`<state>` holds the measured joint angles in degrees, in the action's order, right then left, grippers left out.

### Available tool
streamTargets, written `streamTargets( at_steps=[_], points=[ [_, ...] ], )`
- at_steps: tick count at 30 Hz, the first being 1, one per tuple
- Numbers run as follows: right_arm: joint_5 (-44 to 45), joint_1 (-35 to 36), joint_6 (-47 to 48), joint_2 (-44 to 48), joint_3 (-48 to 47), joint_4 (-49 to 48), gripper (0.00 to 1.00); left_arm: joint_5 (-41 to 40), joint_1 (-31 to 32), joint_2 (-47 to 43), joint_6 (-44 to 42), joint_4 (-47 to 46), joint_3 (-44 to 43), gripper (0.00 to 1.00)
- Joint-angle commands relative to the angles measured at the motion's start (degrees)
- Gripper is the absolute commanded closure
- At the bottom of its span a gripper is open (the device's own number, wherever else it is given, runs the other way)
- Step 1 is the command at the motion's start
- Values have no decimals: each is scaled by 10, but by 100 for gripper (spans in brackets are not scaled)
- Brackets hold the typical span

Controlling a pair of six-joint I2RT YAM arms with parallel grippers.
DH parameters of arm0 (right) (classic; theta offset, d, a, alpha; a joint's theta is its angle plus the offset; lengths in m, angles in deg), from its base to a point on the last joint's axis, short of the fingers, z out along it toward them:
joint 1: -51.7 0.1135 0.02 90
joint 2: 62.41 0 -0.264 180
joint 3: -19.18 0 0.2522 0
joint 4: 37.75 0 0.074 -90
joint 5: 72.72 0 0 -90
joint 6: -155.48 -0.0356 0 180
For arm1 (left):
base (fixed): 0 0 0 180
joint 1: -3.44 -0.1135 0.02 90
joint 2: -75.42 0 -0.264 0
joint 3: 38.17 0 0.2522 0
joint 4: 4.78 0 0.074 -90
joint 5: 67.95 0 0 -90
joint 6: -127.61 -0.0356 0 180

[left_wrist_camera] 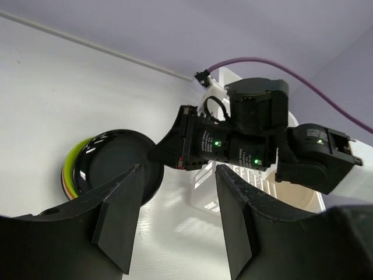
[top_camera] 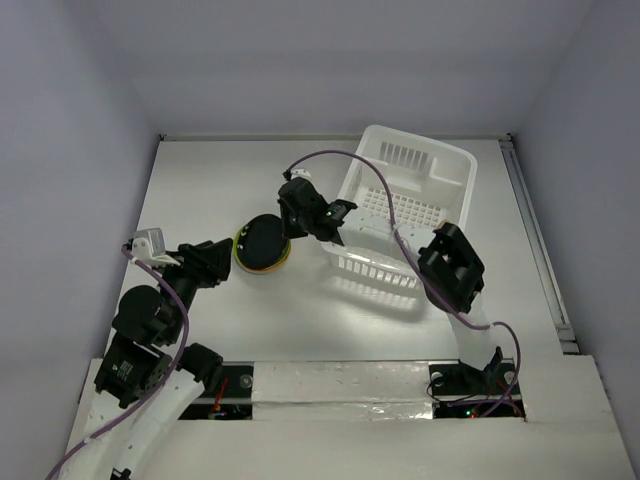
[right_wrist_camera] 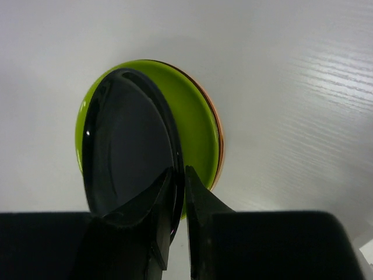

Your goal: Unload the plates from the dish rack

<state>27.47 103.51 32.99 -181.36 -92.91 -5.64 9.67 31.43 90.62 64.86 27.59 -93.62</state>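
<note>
At the near left of the table point(top_camera: 200, 180), the left claw point(top_camera: 222, 262) is held high with its fingers point(left_wrist_camera: 119, 216) spread apart and nothing between them. It is pointed to the right, toward a stack of plates point(top_camera: 262, 248) that sits just beyond its tips.

The stack is found left of the middle of the table, outside the dish rack. A lime green plate point(right_wrist_camera: 195, 116) is seen at the top of the stack. The thin edge of an orange plate point(right_wrist_camera: 219, 137) is shown under it. Further coloured rims below are glimpsed from the left wrist view, but they cannot be told apart.

Above the stack, a dark plate point(right_wrist_camera: 128, 146) is gripped at its rim by the right claw point(right_wrist_camera: 179, 178), whose fingers are clenched on it from both faces. The plate is held tilted over the green one. Whether its lower edge is touching the green plate cannot be told.

The right arm is stretched from the near right across the rack to the stack. The white dish rack point(top_camera: 372, 264) is placed to the right and farther back, just beside the stack, and its slotted walls and grid floor are seen.
</note>
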Motion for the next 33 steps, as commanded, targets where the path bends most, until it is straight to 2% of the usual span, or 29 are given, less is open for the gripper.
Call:
streamTargets(
  at_steps=[1,4,5,6,8,11,12,14,17,19,22,23,24,27,31,33],
  points=[
    [-25,0,-13,-2,-24,-32,80,5,-4,1,-5,-29,4,52],
    [-17,0,-12,-6,-21,-21,67,6,-4,1,-5,-29,4,52],
    [-14,0,-11,-6,-22,-11,59,6,-4,2,-5,-29,4,52],
    [-11,0,-8,-5,-22,-7,58,6,-4,1,-4,-30,4,52],
    [5,0,-4,6,-21,2,46,7,-4,1,-5,-30,4,52],
    [22,0,11,21,-19,5,34,9,-4,1,-5,-31,4,52],
    [24,0,18,34,-16,4,33,10,-4,2,-5,-31,5,52],
    [28,0,24,45,-13,0,24,10,-9,2,-5,-31,5,52],
    [52,0,28,78,1,6,22,11,-9,0,-5,-31,5,52],
    [64,0,30,131,29,-7,26,11,-9,-1,-6,-32,5,52],
    [113,0,24,230,111,-24,67,16,-9,-3,-6,-32,5,52],
    [129,-7,19,257,133,-16,91,18,-9,-3,-7,-33,6,52],
    [144,-14,11,282,176,-4,99,21,-9,-3,-8,-35,6,52],
    [188,-64,-26,386,239,60,100,32,-9,-2,-9,-38,6,52],
    [148,-178,-30,506,349,108,100,46,-9,-3,-11,-41,7,52],
    [167,-227,-28,546,357,142,92,47,-9,-5,-12,-42,7,52]
  ],
)
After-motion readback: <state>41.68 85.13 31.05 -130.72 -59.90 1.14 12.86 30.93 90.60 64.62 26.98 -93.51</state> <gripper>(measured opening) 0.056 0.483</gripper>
